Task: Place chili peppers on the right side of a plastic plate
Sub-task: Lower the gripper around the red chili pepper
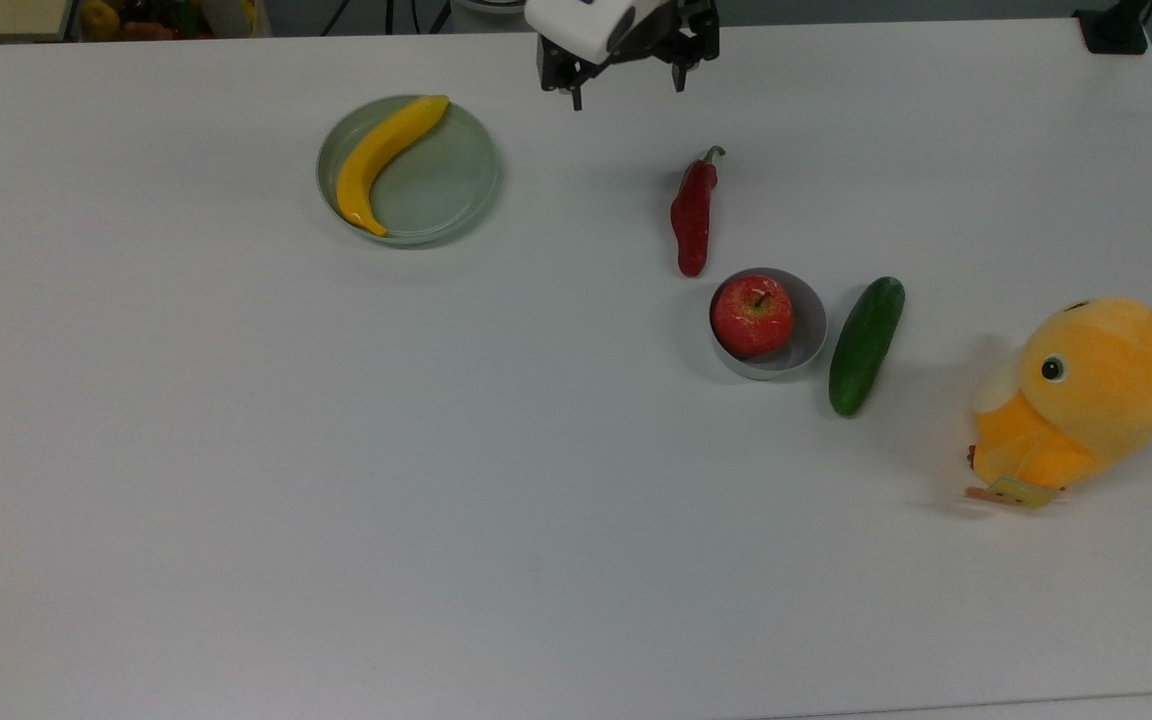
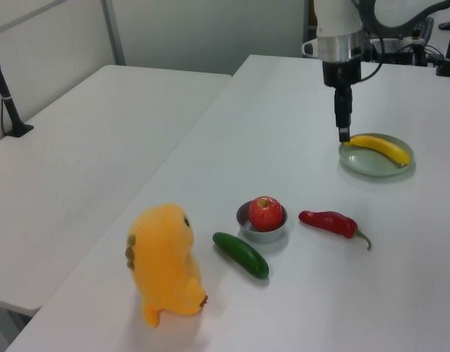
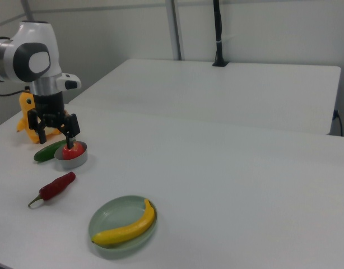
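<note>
Nearest the top view's lower edge, the white surface [image 1: 336, 520] carries one orange plush toy [image 1: 1086, 395] at the top view's right. Next comes one dark green cucumber [image 1: 866, 345], lying just beside one grey bowl [image 1: 811, 335] that holds one red apple [image 1: 753, 315].

Beyond the bowl lies the chili [image 1: 692, 215] — one only, flat on the surface, its blunt tip near the bowl's rim but apart from it, its curved green stem pointing toward the far edge. It sits well apart from the plastic plate [image 1: 456, 185], which lies at the top view's left and holds one yellow banana [image 1: 381, 160] along the top view's left half. The plate's other half is bare.

Judgement on handling: the chili looks light, glossy and probably slippery, with a rounded body that may roll or squirt out under a pinch. The stem is thin and a poor hold. The sound grip is across the thick middle of the body, jaws set crosswise to its length.

Farthest off, the gripper [image 1: 626, 85] hangs above the surface between plate and chili — jaws spread apart, holding nothing, and clear of the chili.

Count: one chili, one plate, one banana, one bowl, one apple, one cucumber, one plush toy.
</note>
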You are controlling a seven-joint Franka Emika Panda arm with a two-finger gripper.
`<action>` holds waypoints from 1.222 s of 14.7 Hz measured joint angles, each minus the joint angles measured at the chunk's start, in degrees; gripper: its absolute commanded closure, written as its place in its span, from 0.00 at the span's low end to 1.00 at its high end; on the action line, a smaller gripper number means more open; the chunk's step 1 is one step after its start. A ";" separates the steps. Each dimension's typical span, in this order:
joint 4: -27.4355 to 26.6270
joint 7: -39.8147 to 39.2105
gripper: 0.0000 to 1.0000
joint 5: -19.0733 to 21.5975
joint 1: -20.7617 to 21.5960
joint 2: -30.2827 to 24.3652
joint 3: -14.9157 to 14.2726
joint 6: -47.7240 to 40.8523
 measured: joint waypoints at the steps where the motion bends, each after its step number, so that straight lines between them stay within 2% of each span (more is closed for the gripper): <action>1: -0.26 0.30 0.00 0.00 0.05 0.48 0.59 0.00; 5: -1.55 4.94 0.00 0.01 2.54 3.61 1.51 3.14; 12: -8.11 14.23 0.00 0.00 5.81 7.54 1.54 21.45; 15: -10.39 14.72 0.00 -0.03 6.47 7.79 1.54 24.38; 17: -11.45 16.81 0.00 -1.26 7.27 8.06 1.54 24.67; 18: -11.71 18.63 0.03 -3.58 7.73 8.53 1.55 24.67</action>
